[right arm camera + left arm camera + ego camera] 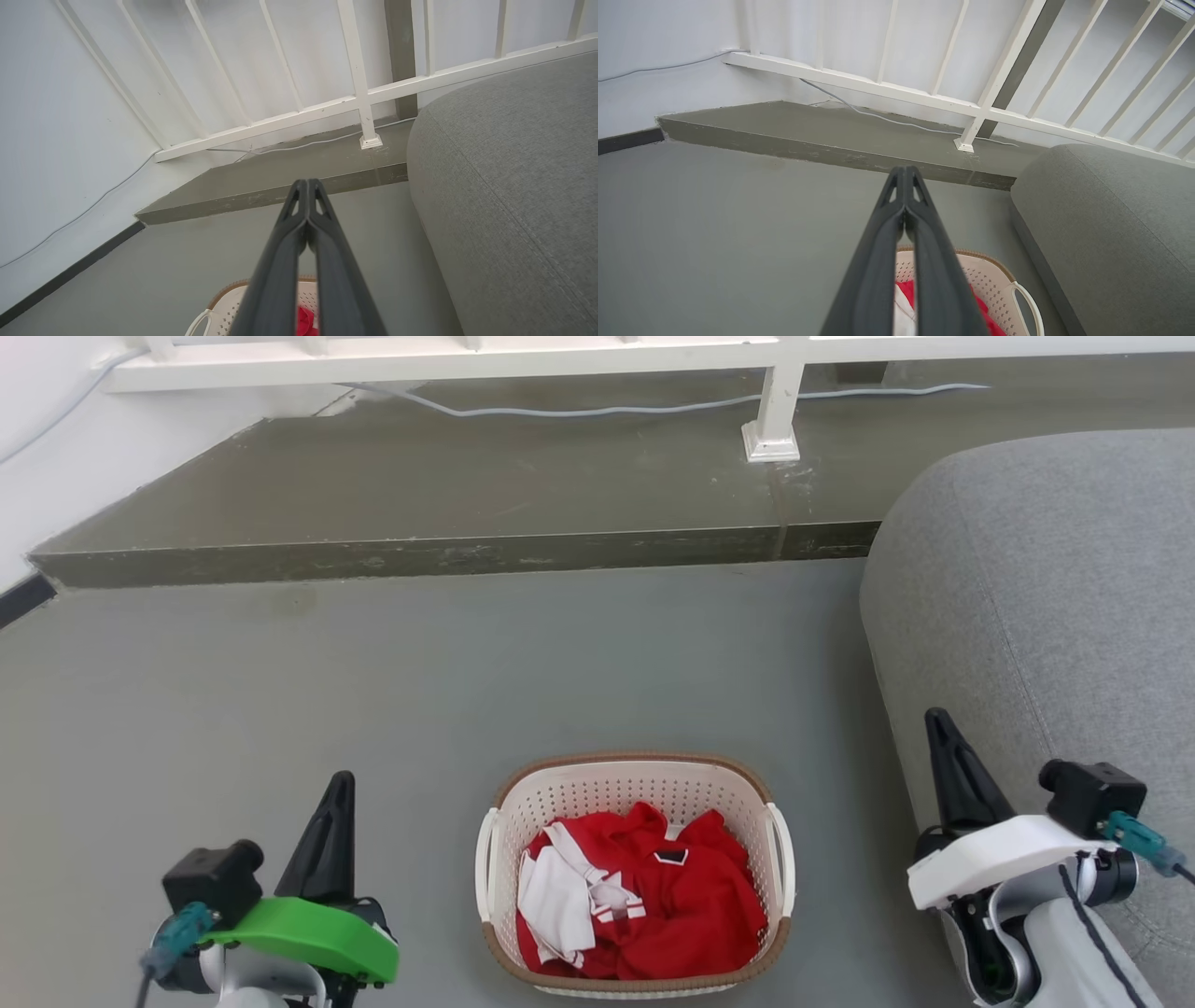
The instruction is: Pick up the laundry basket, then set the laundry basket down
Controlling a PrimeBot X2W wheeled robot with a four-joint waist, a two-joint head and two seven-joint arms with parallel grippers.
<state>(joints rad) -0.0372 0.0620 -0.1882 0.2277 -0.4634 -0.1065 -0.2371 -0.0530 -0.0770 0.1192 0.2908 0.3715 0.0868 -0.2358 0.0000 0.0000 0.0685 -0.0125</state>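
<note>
The laundry basket stands on the grey floor at the bottom centre of the head view, cream-white and perforated with a brown rim, holding red and white clothes. White loop handles sit on its left and right sides. My left gripper hovers left of the basket, shut and empty. My right gripper hovers to the basket's right, beside the sofa, shut and empty. The left wrist view catches the basket below the shut left gripper. Under the right gripper, the basket rim peeks in.
A grey fabric sofa fills the right side, close to my right arm. Ahead, a raised concrete step crosses the floor, with a white railing and a loose cable on it. A white wall stands at the far left.
</note>
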